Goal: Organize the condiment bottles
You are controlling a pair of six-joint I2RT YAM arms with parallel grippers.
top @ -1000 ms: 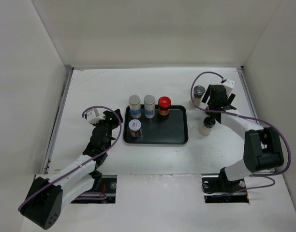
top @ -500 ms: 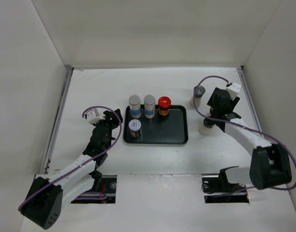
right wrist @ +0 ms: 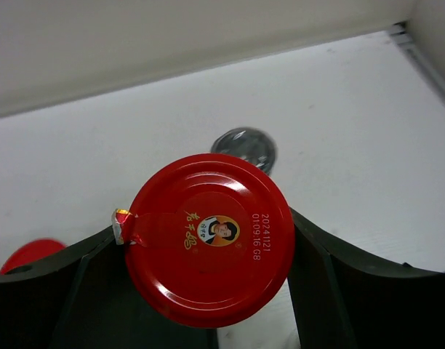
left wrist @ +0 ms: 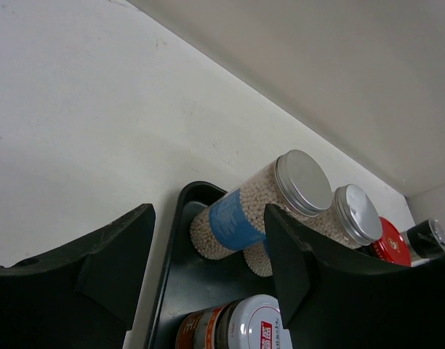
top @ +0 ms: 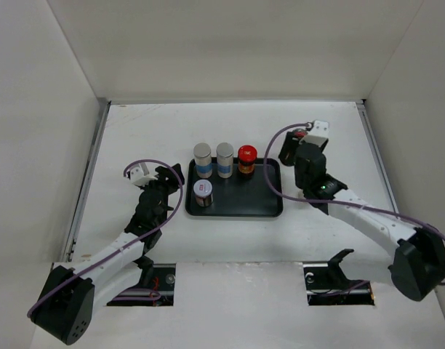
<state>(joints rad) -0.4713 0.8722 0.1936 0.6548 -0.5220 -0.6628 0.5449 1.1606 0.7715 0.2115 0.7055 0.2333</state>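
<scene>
In the middle of the desk (top: pixel 135 131), a flat black tray (top: pixel 259 200) with four of the condiment bottles on it, all standing upright. Along the far edge of the tray, in a row from left to right: a grey-lidded jar with blue band (top: pixel 202 160), touching or almost touching it a second grey-lidded jar with blue band (top: pixel 225 159), then a red-lidded jar (top: pixel 246 158). Nearer, in the left part of the tray and alone, a white-topped jar with red label (top: pixel 202 193).

At the left gripper (left wrist: pixel 208 218), fingers (left wrist: pixel 99 269) spread wide apart with nothing between them, just beside the left edge of the tray and pointed toward the two blue-banded jars.

At the right gripper (right wrist: pixel 204 251), fingers (right wrist: pixel 331 291) closed on a second red-lidded jar (right wrist: pixel 208 218), one on each side of it below the lid. In the right wrist view, lid facing the camera, with a small printed picture in the centre and a foil tab at its left edge. In the top view, held close to the far right corner of the tray; not possible to tell whether over the tray or over the desk beside it.

Behind the held jar, upright on the desk, a silvery-lidded jar (right wrist: pixel 244 147), apart from the fingers; in the top view hidden under the right arm (top: pixel 368 218).
</scene>
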